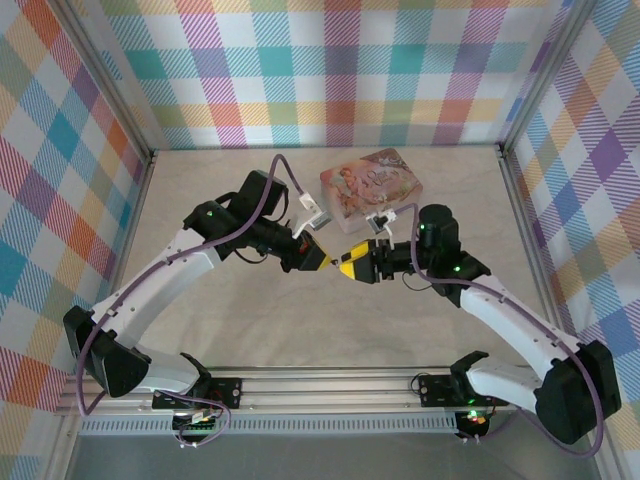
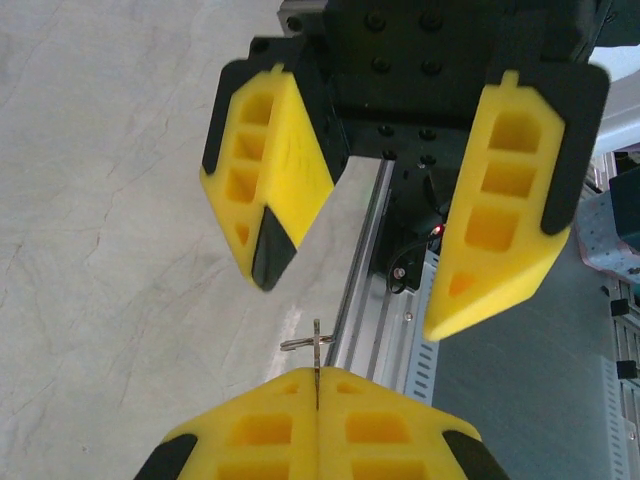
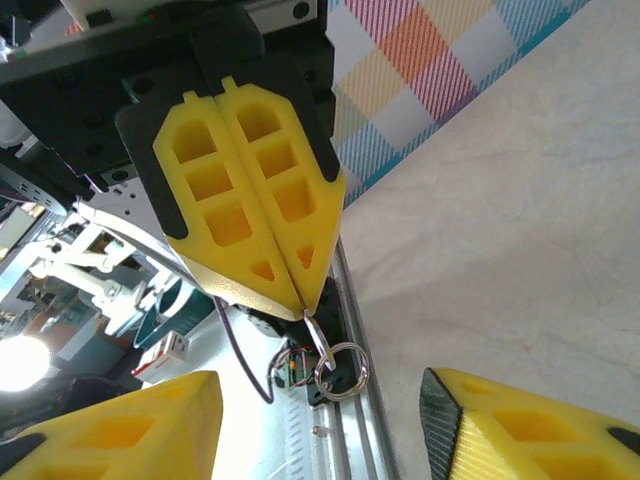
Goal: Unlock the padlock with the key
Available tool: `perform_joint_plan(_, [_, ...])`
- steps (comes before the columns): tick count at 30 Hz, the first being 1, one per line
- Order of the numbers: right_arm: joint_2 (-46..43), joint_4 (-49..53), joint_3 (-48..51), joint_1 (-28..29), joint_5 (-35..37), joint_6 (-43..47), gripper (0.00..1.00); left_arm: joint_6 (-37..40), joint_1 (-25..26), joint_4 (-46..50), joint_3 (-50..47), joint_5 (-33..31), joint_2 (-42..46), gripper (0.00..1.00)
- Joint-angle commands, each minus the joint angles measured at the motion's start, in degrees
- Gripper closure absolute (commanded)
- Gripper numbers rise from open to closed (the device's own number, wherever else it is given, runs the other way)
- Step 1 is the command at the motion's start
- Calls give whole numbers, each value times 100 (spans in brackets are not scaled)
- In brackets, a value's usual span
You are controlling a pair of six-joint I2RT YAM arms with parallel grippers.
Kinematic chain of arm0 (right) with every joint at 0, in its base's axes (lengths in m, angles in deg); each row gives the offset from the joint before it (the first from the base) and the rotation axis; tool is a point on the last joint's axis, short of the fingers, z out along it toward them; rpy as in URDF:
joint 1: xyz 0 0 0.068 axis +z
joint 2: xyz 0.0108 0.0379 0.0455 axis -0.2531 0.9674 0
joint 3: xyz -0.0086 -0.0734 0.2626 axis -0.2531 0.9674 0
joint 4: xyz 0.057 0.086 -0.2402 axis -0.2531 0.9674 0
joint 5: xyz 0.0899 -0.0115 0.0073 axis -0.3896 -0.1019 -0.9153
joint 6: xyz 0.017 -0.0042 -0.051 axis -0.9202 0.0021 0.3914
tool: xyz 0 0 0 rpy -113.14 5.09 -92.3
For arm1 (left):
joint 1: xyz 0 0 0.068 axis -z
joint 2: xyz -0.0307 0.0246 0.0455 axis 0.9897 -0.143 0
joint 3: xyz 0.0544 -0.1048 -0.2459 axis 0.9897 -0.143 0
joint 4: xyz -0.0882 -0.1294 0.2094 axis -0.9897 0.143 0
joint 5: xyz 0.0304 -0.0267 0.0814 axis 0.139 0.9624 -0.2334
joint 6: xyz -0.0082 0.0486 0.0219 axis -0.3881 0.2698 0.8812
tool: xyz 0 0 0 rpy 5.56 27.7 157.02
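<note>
Key [image 2: 316, 350] jutted from the tips of the left fingers [image 2: 260, 435], which were pressed flat together on one end of it over the middle of the pale worktop [image 1: 300, 320], with a small split ring [image 3: 342, 370] threaded on the exposed part. The right fingers [image 2: 275, 170] stood wide apart directly opposite, tip to tip with the left pair and clear of the key. A pink illustrated tin [image 1: 372, 182] lay flat on the worktop just beyond the two wrists, toward the checked back wall [image 1: 340, 70].
</note>
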Motion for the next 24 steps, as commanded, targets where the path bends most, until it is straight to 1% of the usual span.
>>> perform_joint_plan(1, [80,-265,-200,100,-225,24,48,126,-5,33,132,162,-40,100])
perform_joint_plan(8, [161,-404,-217,165,-211,-86,56,147,-5,31,133,198,-69,100])
perform_joint_plan(16, [296,-491,-293,217,-263,-165,69,175,-5,40,127,197,-68,100])
perform_joint_plan(24, [256,-320,-252,216,-259,-89,75,221,-5,75,119,126,-45,100])
